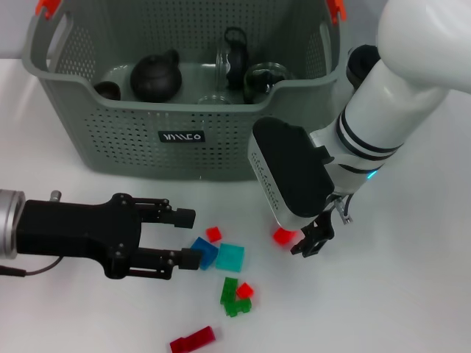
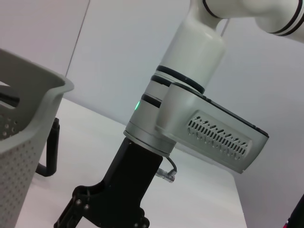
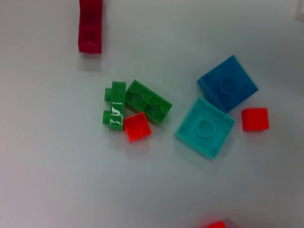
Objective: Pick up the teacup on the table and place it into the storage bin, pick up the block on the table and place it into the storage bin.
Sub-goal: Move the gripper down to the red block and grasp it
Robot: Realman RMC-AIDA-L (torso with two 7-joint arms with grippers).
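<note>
We judge the task to be in its second half: the large grey perforated plastic storage bin (image 1: 147, 118), with orange clips on its rim, already holds several tea things — a dark round teapot (image 1: 155, 76), a small dark cup (image 1: 107, 90) and clear glassware (image 1: 261, 79) — and no teacup shows on the white table (image 1: 412, 279), so the teacup step looks done. The blocks are what is left: a small red block (image 1: 282, 237) lies on the table at the tips of the right gripper (image 1: 313, 241), which hangs low over it, its fingers spread and not closed on anything. The left gripper (image 1: 188, 237) reaches in from the side with its fingers spread apart and holding nothing, its tips well above a dark blue square block (image 1: 204, 251). The right wrist and head views lay out the rest of the scatter plainly — the teal square block (image 3: 205, 127), green bricks (image 3: 148, 101), a dark red brick (image 3: 90, 26) — while the left wrist view shows only the right arm and the bin's corner.
</note>
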